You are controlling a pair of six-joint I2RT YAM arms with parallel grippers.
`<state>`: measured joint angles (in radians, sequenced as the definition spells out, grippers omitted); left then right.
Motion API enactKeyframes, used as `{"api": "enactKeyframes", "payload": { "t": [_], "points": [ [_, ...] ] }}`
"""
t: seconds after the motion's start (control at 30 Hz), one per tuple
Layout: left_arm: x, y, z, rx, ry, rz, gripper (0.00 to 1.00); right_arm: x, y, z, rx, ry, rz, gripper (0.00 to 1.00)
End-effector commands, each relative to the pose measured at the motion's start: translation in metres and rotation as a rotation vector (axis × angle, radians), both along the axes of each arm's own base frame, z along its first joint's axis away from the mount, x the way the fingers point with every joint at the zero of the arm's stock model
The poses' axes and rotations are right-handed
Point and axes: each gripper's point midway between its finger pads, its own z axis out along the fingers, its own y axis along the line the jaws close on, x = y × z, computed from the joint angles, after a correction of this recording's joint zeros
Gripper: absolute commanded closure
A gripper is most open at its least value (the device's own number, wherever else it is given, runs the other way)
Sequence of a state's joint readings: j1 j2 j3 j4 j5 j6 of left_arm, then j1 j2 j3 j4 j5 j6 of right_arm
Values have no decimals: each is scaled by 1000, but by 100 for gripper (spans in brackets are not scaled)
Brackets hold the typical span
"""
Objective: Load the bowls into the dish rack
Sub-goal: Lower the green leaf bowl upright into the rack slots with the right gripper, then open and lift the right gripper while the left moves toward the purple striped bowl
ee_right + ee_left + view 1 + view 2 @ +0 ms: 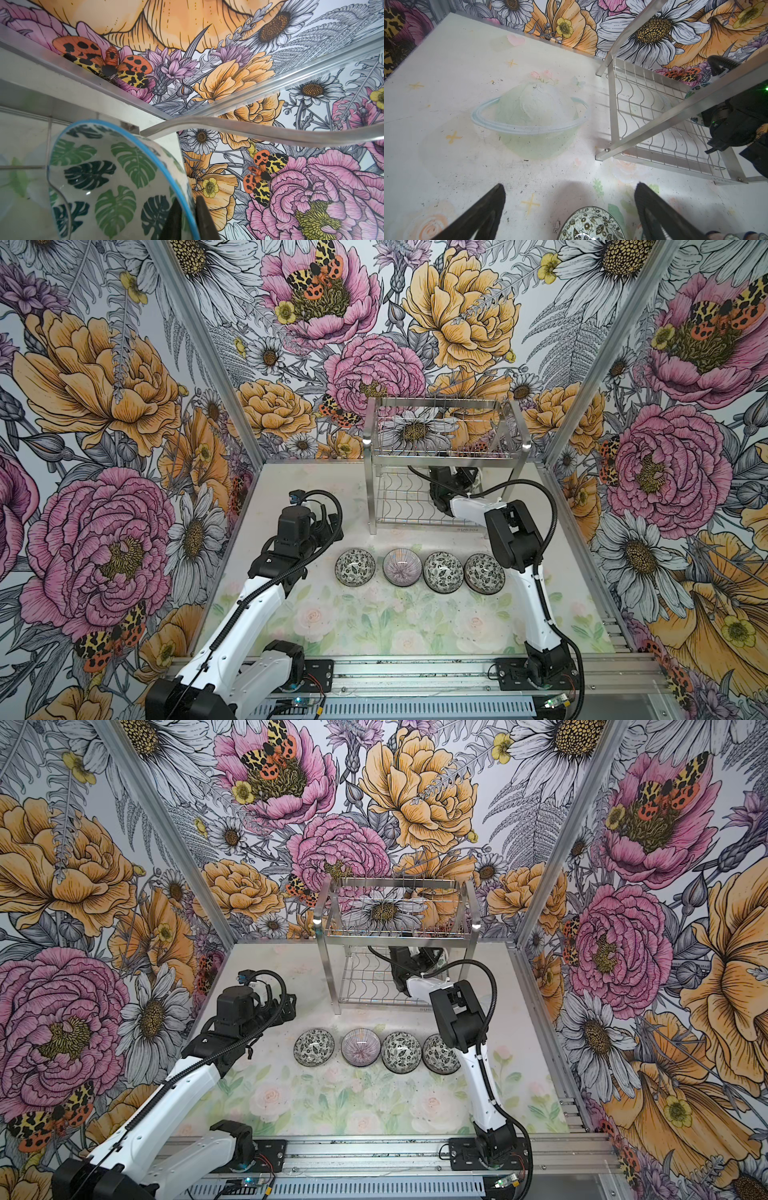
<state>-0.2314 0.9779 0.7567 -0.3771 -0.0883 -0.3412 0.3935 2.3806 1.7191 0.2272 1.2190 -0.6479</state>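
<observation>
Floral wall print [104, 385], pastel tabletop [374, 626] w/ planet pic [529, 116]

Bare table [316, 485] left of the dish rack [415, 456]; right arm [513, 539] across its lower tier.

The left arm [262, 603] and right arm [536, 614] are both wearing smooth white shells on their long links, with boxy black housings at the joints. A ribbed black conduit [555, 514] is running along each. Black base plates [319, 673] are sitting on the near silver rail [415, 672]. The left gripper [569, 187] is showing dark, tapered fingers [481, 216].
</observation>
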Motion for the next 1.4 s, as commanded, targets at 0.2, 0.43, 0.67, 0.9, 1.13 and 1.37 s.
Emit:
{"api": "enactKeyframes", "payload": {
  "t": [0.2, 0.43, 0.67, 0.9, 1.13, 1.37],
  "points": [
    [0, -3, -2, -28, -8, -5, 1, -3, 2, -5, -9, 80, 35, 71],
    [-2, -3, -2, -25, -7, -5, 1, -4, 12, 6, -3, 67, 59, 57],
    [-2, -4, 0, -28, -12, -9, 1, -4, 25, 17, -3, 55, 86, 45],
    [-1, -5, 0, -27, -10, -11, 1, -4, 36, 29, -1, 42, 113, 34],
    [-3, -4, 1, -27, -16, -7, 2, -7, 45, 39, 14, 35, 148, 27],
    [-6, -3, 4, -21, -23, 1, 1, -18, 66, 54, 46, 24, 231, 16]
  ]
}}
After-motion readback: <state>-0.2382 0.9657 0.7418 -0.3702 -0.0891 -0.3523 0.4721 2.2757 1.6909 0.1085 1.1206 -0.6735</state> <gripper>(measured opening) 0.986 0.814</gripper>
